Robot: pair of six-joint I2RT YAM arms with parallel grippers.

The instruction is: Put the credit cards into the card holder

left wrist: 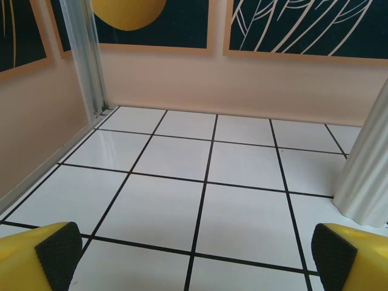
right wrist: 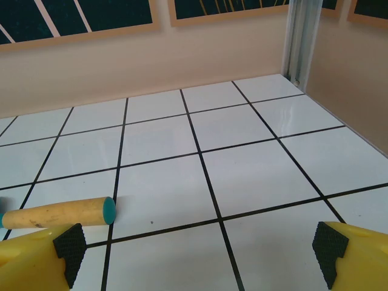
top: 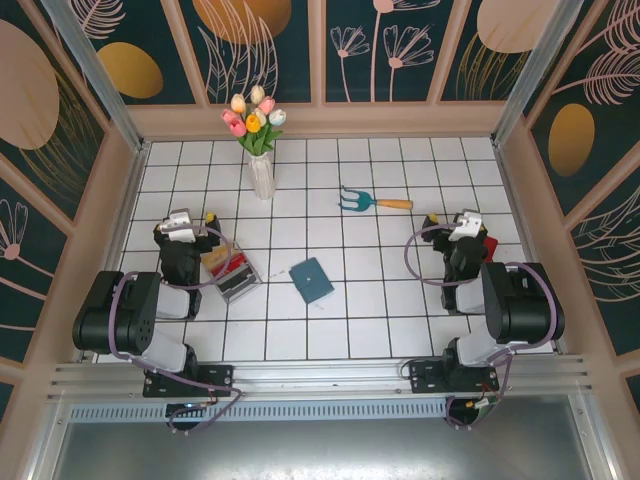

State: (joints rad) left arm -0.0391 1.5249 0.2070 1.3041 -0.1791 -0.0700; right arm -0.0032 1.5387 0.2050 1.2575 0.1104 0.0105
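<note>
Two grippers, both empty and spread wide, hover low over the white-tiled worktop [top: 380,320]. The left gripper [left wrist: 196,254] faces the far-left corner, with the ribbed white vase [left wrist: 364,163] just off its right finger. The right gripper [right wrist: 200,253] looks toward the far-right corner, and the wooden handle of the hand rake [right wrist: 57,213] lies just ahead of its left finger. The card holder [top: 312,280] lies flat and askew near the middle of the worktop, between the two arms and touched by neither. The credit cards [top: 236,266], as far as I can make out, are the red and yellow slips in the small tray [top: 238,289] beside the left arm; I can't count them from where I stand.

My main worry is the cards. They are thin and packed close, so wide fingers coming down could pinch two at once, or shove the light tray aside and lift nothing. The card holder sits loose on slick tile and looks folded shut, though I can't be sure. Pushing a card at it with one gripper would likely just skate it away unless the other gripper pins it. A careless swing of the left arm could clip the vase, which is tall and top-heavy with tulips [top: 255,112]. The right arm, heading for the centre, could drag the hand rake with it.
</note>
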